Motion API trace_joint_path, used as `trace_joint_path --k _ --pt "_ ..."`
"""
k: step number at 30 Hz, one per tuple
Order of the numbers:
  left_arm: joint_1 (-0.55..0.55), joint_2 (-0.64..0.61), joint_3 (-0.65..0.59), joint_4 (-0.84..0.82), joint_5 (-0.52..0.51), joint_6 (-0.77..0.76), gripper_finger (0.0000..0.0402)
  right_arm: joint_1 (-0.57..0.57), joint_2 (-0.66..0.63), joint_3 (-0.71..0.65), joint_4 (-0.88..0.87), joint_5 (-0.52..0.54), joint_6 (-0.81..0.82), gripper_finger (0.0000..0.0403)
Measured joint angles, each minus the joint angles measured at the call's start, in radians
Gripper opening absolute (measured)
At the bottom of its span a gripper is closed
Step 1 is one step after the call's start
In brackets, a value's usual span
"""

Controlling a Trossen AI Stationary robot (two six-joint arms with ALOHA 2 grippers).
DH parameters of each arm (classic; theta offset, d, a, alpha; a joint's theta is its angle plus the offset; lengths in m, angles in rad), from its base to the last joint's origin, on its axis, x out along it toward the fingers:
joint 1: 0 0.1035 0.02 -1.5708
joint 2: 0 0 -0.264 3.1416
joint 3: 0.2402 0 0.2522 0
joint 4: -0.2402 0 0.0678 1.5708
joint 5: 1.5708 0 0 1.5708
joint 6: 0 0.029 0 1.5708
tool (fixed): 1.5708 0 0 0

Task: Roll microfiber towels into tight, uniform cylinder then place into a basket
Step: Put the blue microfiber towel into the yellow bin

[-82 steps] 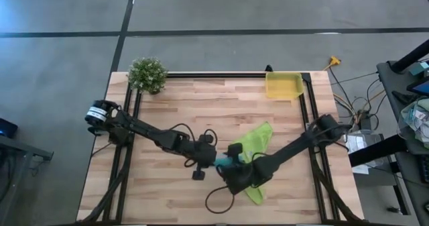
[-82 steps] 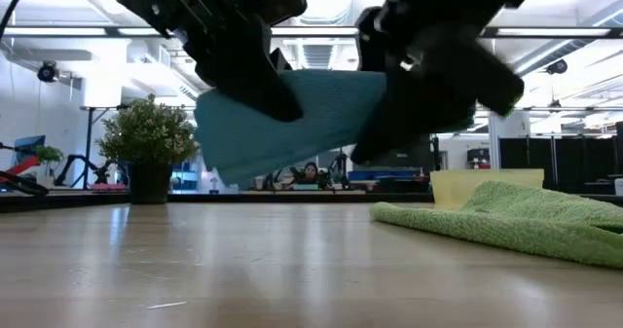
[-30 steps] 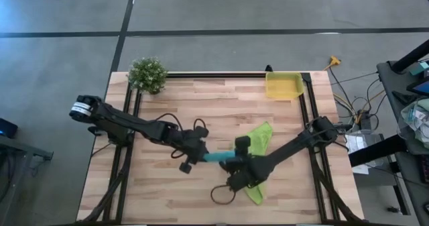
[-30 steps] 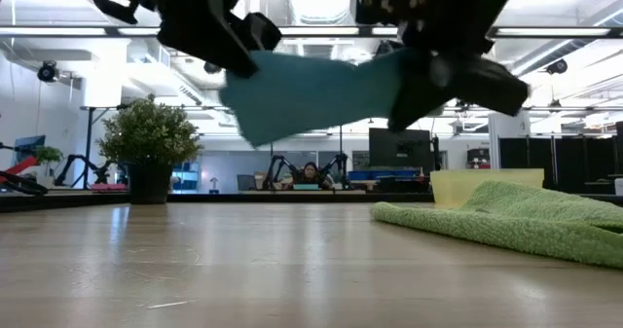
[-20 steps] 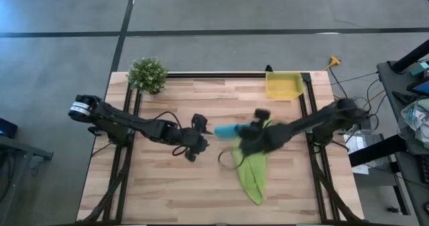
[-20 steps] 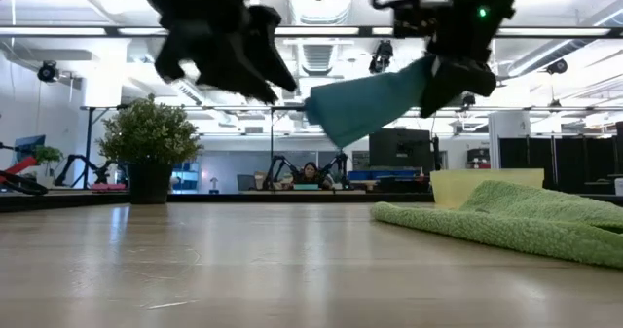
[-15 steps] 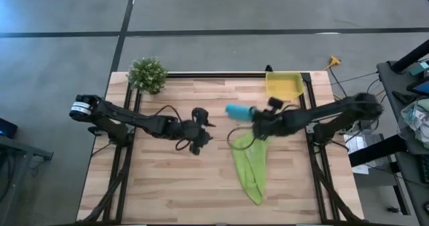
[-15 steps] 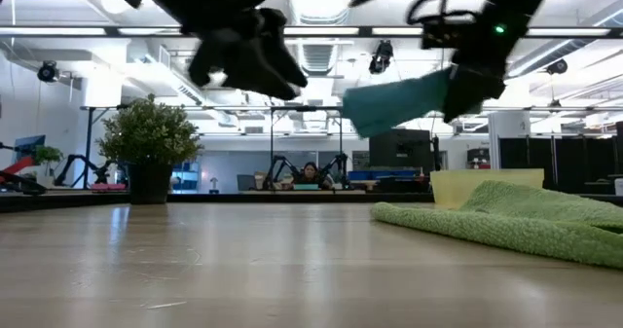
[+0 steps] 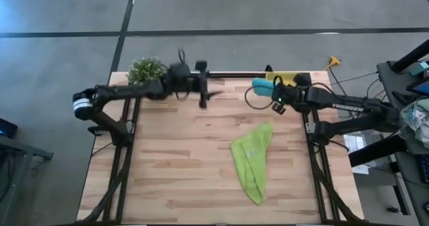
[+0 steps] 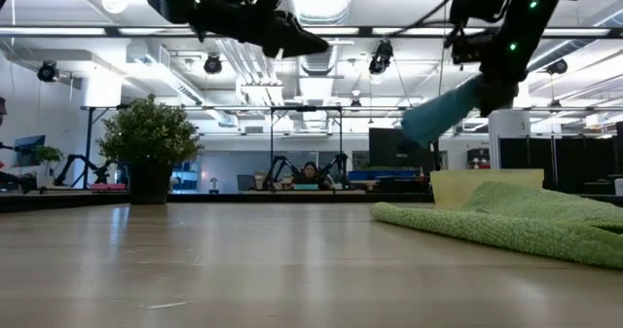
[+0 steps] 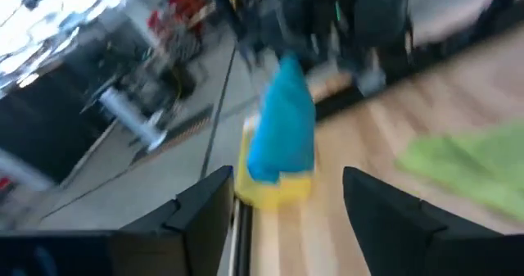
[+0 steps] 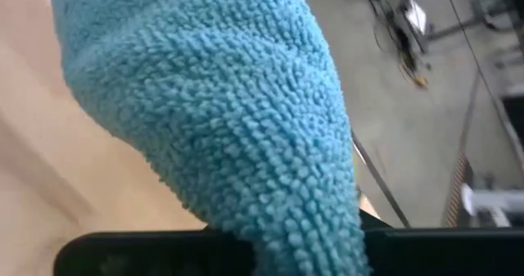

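The turquoise-blue towel (image 9: pixel 261 86), rolled into a short cylinder, hangs in the air just left of the yellow basket (image 9: pixel 289 76) at the table's far right, with my right gripper (image 9: pixel 276 95) shut on it. The left wrist view shows the same roll (image 11: pixel 282 128) in front of the basket (image 11: pixel 270 187). The lime-green towel (image 9: pixel 251 160) lies loosely folded on the table at centre right. My left gripper (image 9: pixel 204 95) is high over the far edge, right of the plant, open with nothing between its fingers (image 11: pixel 201 214). My right gripper pinches one end of the blue roll (image 12: pixel 286 219) between its two fingers, coming at it from the table's right. The roll sticks out past the fingers toward the table's left, its free end (image 10: pixel 423 126) slanting down. It is lifted clear of table and basket.
A small potted plant (image 9: pixel 146 70) stands at the far left corner. A black rail (image 9: pixel 234 74) runs along the far edge. The green towel (image 10: pixel 506 223) takes up the centre right of the tabletop.
My right gripper has carried the blue roll from the table's middle toward the far right, up beside the basket. My left gripper has let go of the roll's other end and swung up and toward the far edge, near the plant. The green towel has stayed put.
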Motion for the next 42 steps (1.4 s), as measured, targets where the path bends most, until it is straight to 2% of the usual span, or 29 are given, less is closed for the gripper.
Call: trace_joint_path --k 2,4,9,14,20,25,30,38,42 --pt "0.071 0.028 0.049 -0.002 0.138 -0.056 0.02 -0.063 0.022 0.009 -0.021 -0.005 -0.044 0.0011" --pt "0.116 0.074 0.108 0.001 0.202 -0.107 0.0188 -0.124 0.05 0.02 -0.033 -0.006 -0.091 0.0011" --pt "0.145 0.179 0.193 -0.007 0.212 -0.181 0.0162 -0.256 0.116 0.042 -0.035 -0.007 -0.175 0.0011" --pt "0.149 0.209 0.199 0.019 0.213 -0.111 0.0137 -0.328 0.158 0.056 -0.038 0.015 -0.18 0.0011" --pt "0.177 0.183 0.18 -0.038 0.209 -0.114 0.0111 -0.353 0.182 0.109 -0.108 0.105 -0.174 0.0011" --pt "0.176 0.16 0.151 -0.079 0.226 -0.186 0.0093 -0.37 0.224 0.136 -0.138 0.089 -0.213 0.0011" --pt "0.176 0.146 0.088 -0.082 0.316 -0.21 0.0078 -0.371 0.328 0.131 -0.132 0.053 -0.255 0.0011" --pt "0.196 0.093 0.006 -0.041 0.328 -0.209 0.0058 -0.371 0.476 0.134 -0.002 0.052 -0.344 0.0011" --pt "0.196 0.045 -0.059 -0.019 0.327 -0.209 0.0052 -0.374 0.505 0.134 0.086 0.002 -0.421 0.0011"
